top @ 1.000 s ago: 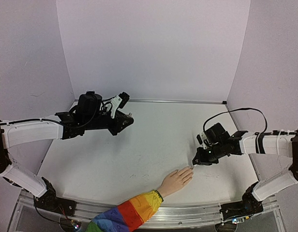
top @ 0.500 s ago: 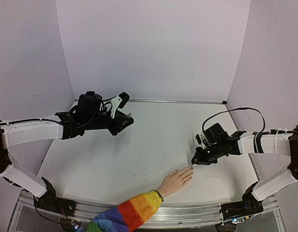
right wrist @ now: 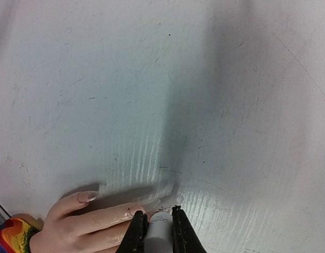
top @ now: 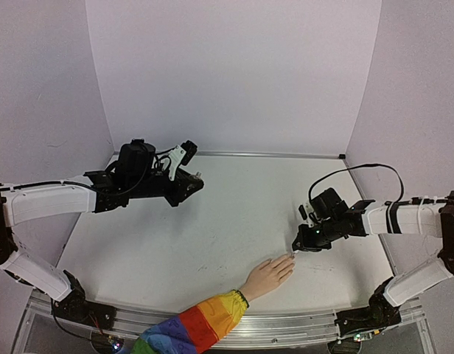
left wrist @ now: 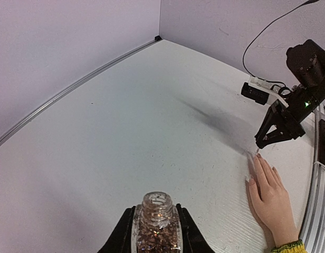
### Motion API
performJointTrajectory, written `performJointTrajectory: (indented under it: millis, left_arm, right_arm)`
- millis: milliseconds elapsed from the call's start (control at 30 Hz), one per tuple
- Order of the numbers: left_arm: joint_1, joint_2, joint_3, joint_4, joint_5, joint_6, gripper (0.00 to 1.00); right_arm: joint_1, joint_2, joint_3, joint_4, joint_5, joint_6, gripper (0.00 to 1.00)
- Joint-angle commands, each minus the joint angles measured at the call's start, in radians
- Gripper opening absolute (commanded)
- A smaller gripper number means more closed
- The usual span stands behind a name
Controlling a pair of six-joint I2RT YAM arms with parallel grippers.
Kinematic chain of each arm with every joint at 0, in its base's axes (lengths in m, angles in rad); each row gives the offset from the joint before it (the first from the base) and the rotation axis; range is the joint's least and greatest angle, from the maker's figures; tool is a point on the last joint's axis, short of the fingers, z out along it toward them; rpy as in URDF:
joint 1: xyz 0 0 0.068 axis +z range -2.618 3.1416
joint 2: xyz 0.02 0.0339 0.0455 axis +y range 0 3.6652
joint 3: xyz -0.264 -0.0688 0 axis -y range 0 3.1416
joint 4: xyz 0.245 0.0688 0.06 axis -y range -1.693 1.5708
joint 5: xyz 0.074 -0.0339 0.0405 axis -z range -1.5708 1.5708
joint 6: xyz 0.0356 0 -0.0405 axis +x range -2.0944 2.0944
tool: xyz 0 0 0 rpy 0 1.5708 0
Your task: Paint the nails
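Observation:
A small flesh-coloured hand [top: 267,276] with a rainbow-striped sleeve [top: 201,324] lies flat near the table's front edge, fingers pointing right and away. Its pale nails [right wrist: 87,196] show at the fingertips [left wrist: 250,181]. My right gripper [top: 299,247] is shut on a whitish brush cap [right wrist: 160,225]. The cap's lower end sits right at the tip of a finger [right wrist: 137,209], and the brush itself is hidden. My left gripper [top: 196,179] hovers at the back left, shut on an open bottle of glitter polish [left wrist: 156,224].
The white table [top: 212,228] is walled by pale panels at the back and sides. A metal rail [top: 286,324] runs along the front edge, and the sleeve crosses it. A black cable [top: 360,171] loops above the right arm.
My right gripper has edged slightly left towards the fingertips. The left arm and the hand have not moved.

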Motion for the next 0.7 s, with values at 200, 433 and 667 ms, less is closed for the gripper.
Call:
performJointTrajectory:
  millis: [200, 433, 667]
  left_arm:
    - [0.005, -0.04, 0.027, 0.054, 0.005, 0.015, 0.0]
    - [0.005, -0.041, 0.027, 0.053, 0.003, 0.015, 0.0]
    - [0.007, -0.04, 0.028, 0.054, 0.003, 0.017, 0.0]
  right_arm:
    - [-0.002, 0.027, 0.01, -0.015, 0.038, 0.016, 0.0]
    - [-0.002, 0.037, 0.017, -0.014, 0.054, 0.016, 0.0]
    - [-0.001, 0.029, 0.021, -0.018, 0.086, 0.032, 0.0]
